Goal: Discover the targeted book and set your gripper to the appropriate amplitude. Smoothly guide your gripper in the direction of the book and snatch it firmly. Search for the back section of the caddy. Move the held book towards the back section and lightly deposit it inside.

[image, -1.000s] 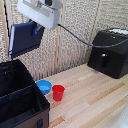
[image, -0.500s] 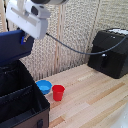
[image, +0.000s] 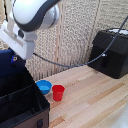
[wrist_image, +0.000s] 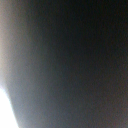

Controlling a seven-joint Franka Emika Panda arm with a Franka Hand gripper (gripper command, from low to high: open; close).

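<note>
Dark navy book [image: 7, 62] above caddy [image: 22, 102] far end, long axis unclear, mostly hidden, arm's white block [image: 17, 44] over it, fingers' opening and hold not discernible, wrist view dark blur.

We see a white arm [image: 32, 17], a navy book [image: 11, 62], a black caddy [image: 25, 107], a blue bowl [image: 43, 86], a red cup [image: 58, 92], a pale wood-plank counter [image: 95, 100], a black machine [image: 110, 52] and a beige woven wall [image: 75, 35].
</note>
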